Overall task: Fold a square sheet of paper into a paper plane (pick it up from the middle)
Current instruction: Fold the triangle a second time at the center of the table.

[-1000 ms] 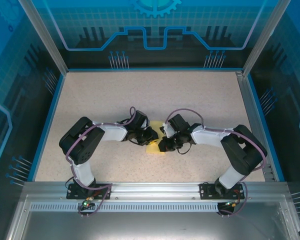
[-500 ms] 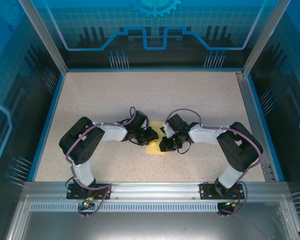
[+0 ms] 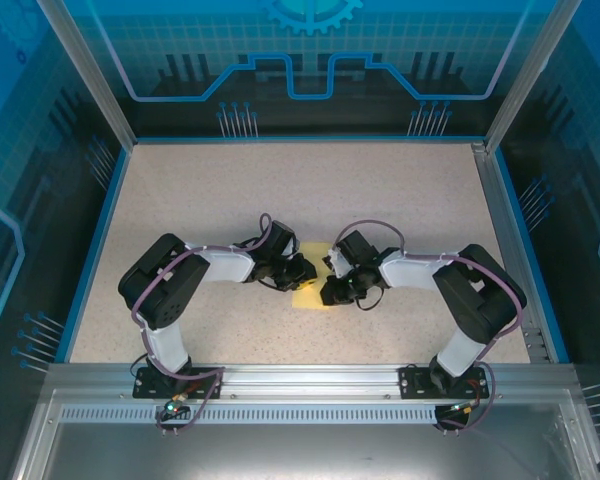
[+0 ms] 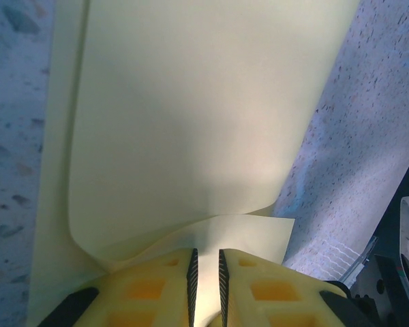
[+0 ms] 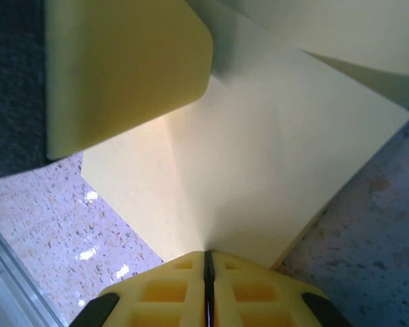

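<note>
Holds down the paper (image 4: pixel 191 122) with the left gripper (image 4: pixel 206 257) at bottom centre, one layer curling up. Clenches the right gripper (image 5: pixel 207 257) on it, seemingly at a crease.

Plain, unmarked pale yellow: the square sheet of paper (image 4: pixel 191 122). The table (image 3: pixel 230 190) is beige, speckled grey. The left gripper (image 4: pixel 206 262) and right gripper (image 5: pixel 207 262) show deeper yellow, the arms (image 3: pixel 225 265) black and white, the cables (image 3: pixel 370 223) purple, the walls (image 3: pixel 310 60) blue with lighter line patterns.
</note>
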Controlling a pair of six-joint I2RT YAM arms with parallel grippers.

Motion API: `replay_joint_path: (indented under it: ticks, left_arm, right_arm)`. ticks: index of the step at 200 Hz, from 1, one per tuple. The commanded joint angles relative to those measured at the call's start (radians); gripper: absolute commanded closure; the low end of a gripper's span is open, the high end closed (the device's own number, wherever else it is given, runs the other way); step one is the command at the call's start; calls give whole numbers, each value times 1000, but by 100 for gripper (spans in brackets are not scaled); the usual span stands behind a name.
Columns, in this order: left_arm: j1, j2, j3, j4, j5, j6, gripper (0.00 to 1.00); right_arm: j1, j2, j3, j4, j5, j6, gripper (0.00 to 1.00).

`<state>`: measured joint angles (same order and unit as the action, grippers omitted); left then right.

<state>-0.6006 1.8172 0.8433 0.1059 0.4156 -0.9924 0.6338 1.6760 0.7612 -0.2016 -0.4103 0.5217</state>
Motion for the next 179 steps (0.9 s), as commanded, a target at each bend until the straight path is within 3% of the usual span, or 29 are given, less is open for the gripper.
replay_joint_path:
  ticks: [1,47,136,179]
  left_arm:
    - [-8,22,-13,-12,-23,20,80]
    - [-8,24,-10,-12,-20,19,80]
    - [-8,26,-10,-14,-18,19,81]
    - [-8,25,-10,-17,-18,19,81]
  right_arm:
    - [-18,12,-40,-31,-9,13,90]
    - [-22,-53,-33,-16,-108,49,89]
    - [-35,27,-74,-40,-78,80,90]
    - [-62,-78,-81,-1,-163,131,89]
